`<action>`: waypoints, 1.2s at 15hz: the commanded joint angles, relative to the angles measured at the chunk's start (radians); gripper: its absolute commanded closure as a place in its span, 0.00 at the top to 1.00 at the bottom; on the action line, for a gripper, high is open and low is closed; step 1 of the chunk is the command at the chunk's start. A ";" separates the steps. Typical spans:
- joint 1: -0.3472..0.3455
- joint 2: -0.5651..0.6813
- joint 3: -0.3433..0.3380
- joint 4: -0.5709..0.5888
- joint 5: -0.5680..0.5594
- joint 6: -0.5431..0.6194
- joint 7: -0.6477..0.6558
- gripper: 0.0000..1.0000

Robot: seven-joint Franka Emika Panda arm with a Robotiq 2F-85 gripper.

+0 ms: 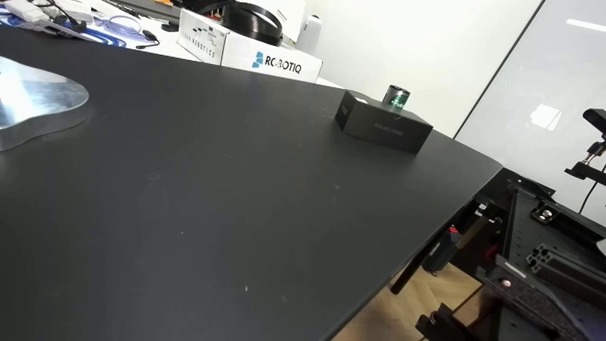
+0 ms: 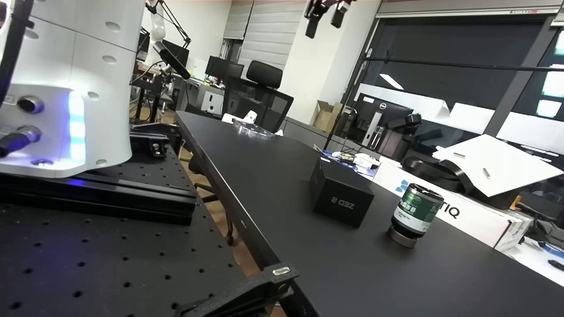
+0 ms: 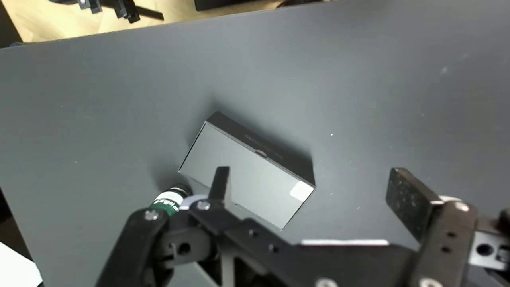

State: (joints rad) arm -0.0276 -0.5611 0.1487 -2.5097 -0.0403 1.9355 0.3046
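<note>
My gripper [image 3: 311, 177] stands open above the dark table, with nothing between its fingers. In an exterior view its fingertips hang at the top edge, gripper [image 2: 325, 23], well above the table. A black oblong box [image 3: 243, 167] with a small white sticker lies below in the wrist view, partly behind the left finger [image 3: 220, 183]. It shows in both exterior views, box [image 1: 386, 125] and box [image 2: 341, 193], with lettering on its sides. Close beside it stands a small dark jar [image 2: 416, 211] with a green and white label. In the wrist view the gripper partly hides the jar [image 3: 166, 201].
A shiny, curved metal piece [image 1: 45, 102] lies at the table's far end from the box. Behind the table are a white Robotiq carton [image 1: 270, 61] and cables [image 1: 118, 28]. The white robot base [image 2: 88, 88] stands beside the table's long edge. A black chair [image 2: 260, 88] is beyond.
</note>
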 commanded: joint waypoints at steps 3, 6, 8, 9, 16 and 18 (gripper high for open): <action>-0.121 0.165 -0.129 0.096 -0.054 0.186 0.005 1.00; -0.183 0.263 -0.179 0.164 -0.034 0.281 0.067 1.00; -0.201 0.325 -0.212 0.218 0.000 0.296 0.091 1.00; -0.205 0.352 -0.225 0.244 0.020 0.284 0.107 1.00; -0.212 0.546 -0.281 0.325 0.103 0.464 0.318 1.00; -0.206 0.603 -0.295 0.336 0.126 0.509 0.386 1.00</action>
State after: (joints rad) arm -0.2451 -0.0502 -0.1254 -2.2299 0.0546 2.4085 0.5760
